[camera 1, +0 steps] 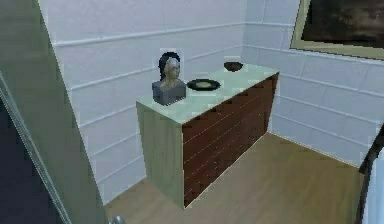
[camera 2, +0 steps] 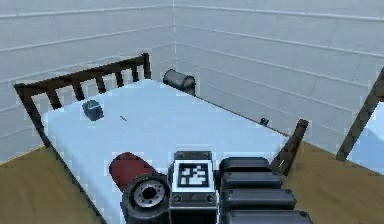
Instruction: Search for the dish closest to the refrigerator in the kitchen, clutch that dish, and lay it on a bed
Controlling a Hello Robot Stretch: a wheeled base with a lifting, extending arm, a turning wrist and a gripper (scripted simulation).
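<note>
Bed [camera 2: 170,125] behind jaws; dark red object [camera 2: 127,168] at jaws' far end.

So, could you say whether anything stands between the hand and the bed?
Nothing visible does. The hand is at the near edge of the bed, with a dark red roll by it; a small grey object and a dark cylinder lie farther off. I cannot tell whether the hand holds anything.

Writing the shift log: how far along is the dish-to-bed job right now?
Done: the bed lies right beside the robot. In hand: the gripper is at its near edge, near a dark red thing; I cannot tell whether it holds anything. Left: the set-down on the bed.
</note>
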